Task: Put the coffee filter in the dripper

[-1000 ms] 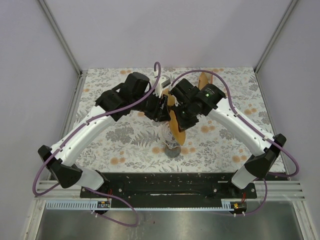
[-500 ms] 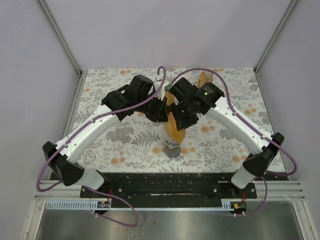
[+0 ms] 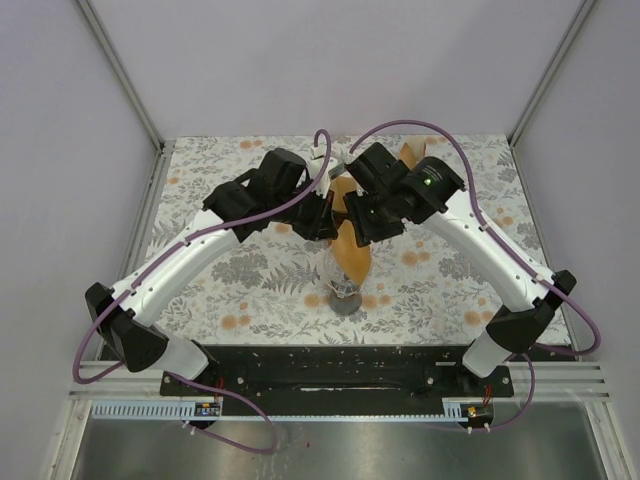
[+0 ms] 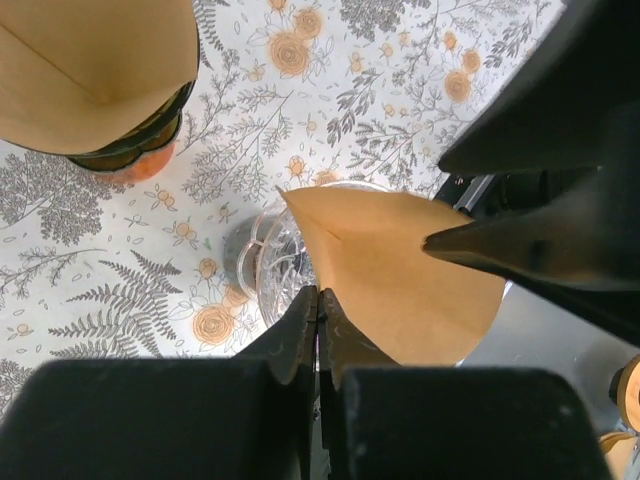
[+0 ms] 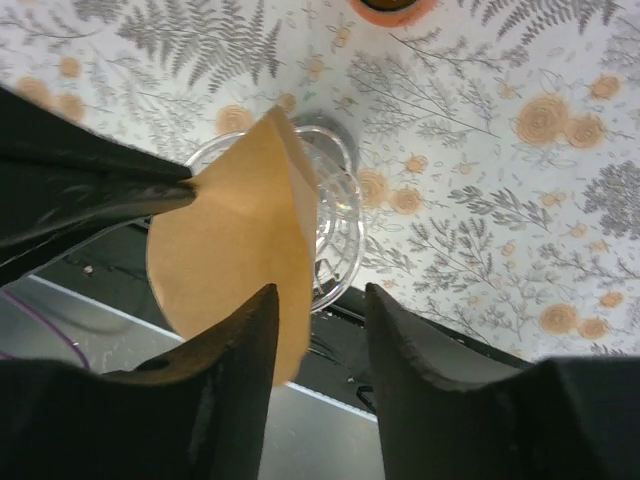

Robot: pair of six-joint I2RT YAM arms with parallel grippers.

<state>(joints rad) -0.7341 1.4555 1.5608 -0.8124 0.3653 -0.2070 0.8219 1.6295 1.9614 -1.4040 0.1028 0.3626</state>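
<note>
The brown paper coffee filter [image 3: 352,252] hangs folded flat just above the clear glass dripper [image 3: 343,288], which stands on the floral table mat. My left gripper [image 4: 320,295] is shut on the filter [image 4: 400,285] at its edge, over the dripper [image 4: 268,268]. My right gripper [image 5: 320,300] is open; the filter [image 5: 230,245] lies against its left finger [image 5: 240,345] and the paper's edge sits between the jaws. The dripper [image 5: 335,225] shows below and behind the paper. In the top view both grippers meet over the filter, the left [image 3: 330,218] and the right [image 3: 363,222].
A stack of brown filters [image 3: 408,158] stands in an orange and black holder [image 4: 130,150] at the back of the mat. The black base rail [image 3: 340,365] runs along the near edge. Grey walls and metal posts enclose the table.
My left gripper has closed on the filter's edge. My right gripper has opened off the filter and moved a little toward the back of the mat. The filter stays over the dripper.
</note>
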